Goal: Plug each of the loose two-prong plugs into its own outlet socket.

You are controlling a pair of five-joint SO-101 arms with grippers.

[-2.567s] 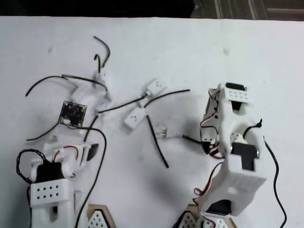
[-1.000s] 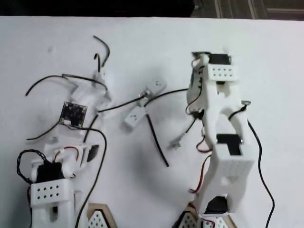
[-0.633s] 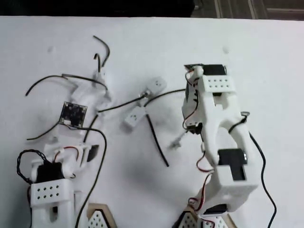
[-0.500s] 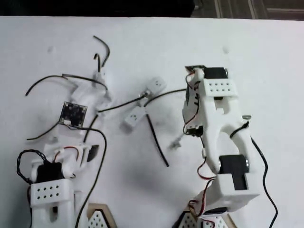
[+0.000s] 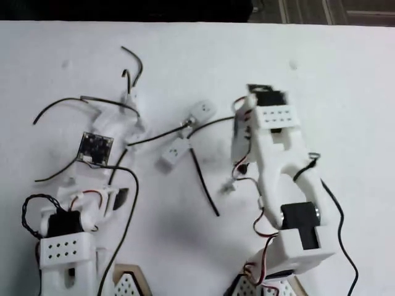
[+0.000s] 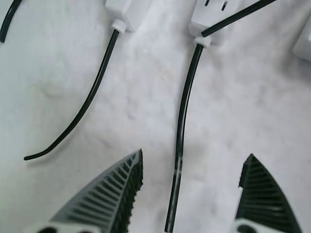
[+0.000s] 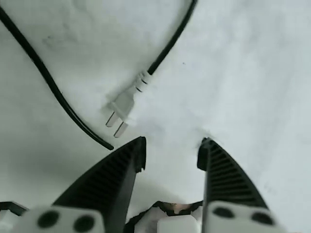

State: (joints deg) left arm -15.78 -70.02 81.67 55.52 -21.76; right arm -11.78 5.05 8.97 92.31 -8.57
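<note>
The right gripper (image 7: 172, 143) has swung back over the two-prong plug (image 7: 121, 108), fingers parted and empty, the plug left loose well short of the nearer outlet socket (image 5: 175, 153) and needing a fresh grasp, while the left gripper (image 6: 194, 156) stays splayed astride another socket's cord (image 6: 182, 121).

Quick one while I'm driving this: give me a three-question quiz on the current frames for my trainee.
1. True or false: the right tool grips the two-prong plug.
2. Which thing lies on the table below the left tool? A) a black cable B) a socket C) a screwdriver
3. Fill in: both tools stand ___.
Key: 1 false; 2 A; 3 open.
</note>
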